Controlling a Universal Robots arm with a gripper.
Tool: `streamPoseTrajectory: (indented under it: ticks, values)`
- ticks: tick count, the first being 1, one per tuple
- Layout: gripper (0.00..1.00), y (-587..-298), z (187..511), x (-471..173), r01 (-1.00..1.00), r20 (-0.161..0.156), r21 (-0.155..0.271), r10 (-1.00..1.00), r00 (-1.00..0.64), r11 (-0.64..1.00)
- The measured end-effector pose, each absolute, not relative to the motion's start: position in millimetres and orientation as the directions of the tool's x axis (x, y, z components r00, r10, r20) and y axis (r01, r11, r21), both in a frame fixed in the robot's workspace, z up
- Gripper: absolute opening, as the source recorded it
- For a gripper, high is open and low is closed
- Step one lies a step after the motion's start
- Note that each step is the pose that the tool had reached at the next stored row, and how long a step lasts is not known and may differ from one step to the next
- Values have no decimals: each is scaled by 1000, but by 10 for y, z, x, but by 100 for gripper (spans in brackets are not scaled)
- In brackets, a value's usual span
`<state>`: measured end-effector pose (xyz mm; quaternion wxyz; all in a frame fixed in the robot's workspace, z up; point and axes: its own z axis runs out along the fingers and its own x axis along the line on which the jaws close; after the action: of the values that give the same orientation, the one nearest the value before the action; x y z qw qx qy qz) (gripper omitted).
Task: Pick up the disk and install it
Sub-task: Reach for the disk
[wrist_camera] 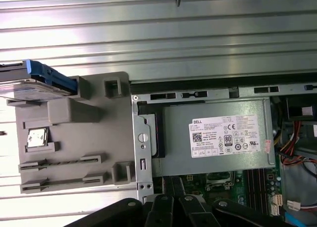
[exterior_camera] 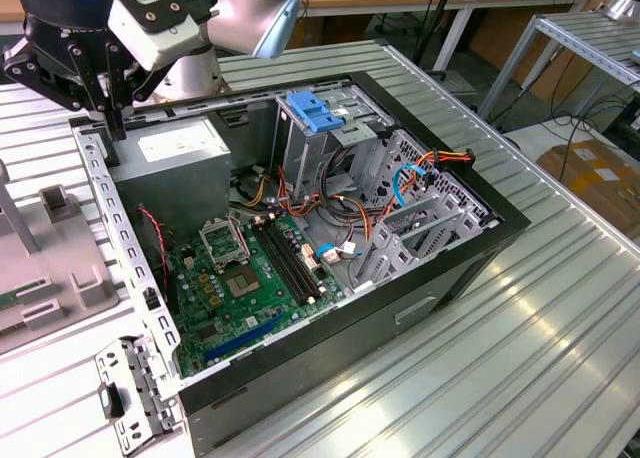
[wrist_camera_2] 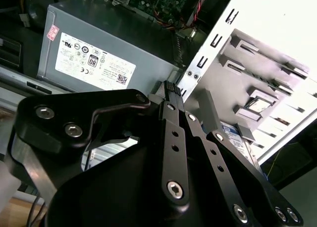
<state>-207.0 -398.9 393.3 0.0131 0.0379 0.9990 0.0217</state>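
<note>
Exterior view: one robot arm reaches in from the upper left, its black claw [exterior_camera: 116,133] pointing straight down at the rim of one open computer case [exterior_camera: 450,273], just beside the grey power box [exterior_camera: 175,148]. The case lies on a ribbed metal counter [exterior_camera: 520,368]. One blue-topped cage [exterior_camera: 315,113] stands inside, and one grey holder [exterior_camera: 60,268] sits outside to the exterior view's left. Second wrist view: the claw's two fingers are pressed together, pinching nothing, with the power box beyond them. First wrist view: one disk [wrist_camera: 32,85] with a blue side rail rests at a corner of the holder, well apart from the claw.
</note>
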Motion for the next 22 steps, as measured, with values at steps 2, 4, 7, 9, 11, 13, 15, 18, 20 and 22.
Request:
streamPoseTrajectory:
  ticks: [2,4,7,9,11,13,15,18,20,22]
  values:
    - [11,-3989,3933,-2080,75,-24,44,76,-997,996]
    - [11,-3989,3933,-2087,75,-24,44,76,-997,996]
    - [11,-3989,3933,-2098,75,-24,44,76,-997,996]
    - [11,-3989,3933,-2106,75,-24,44,76,-997,996]
    - [11,-3989,3933,-2117,75,-24,44,76,-997,996]
    - [11,-3989,3933,-2125,75,-24,44,76,-997,996]
    - [11,-3989,3933,-2134,75,-24,44,76,-997,996]
    - [11,-3989,3933,-2150,75,-24,44,76,-997,996]
    - [11,-3990,3933,-2156,75,-24,44,76,-997,996]
    - [11,-3989,3933,-2167,75,-24,44,76,-997,996]
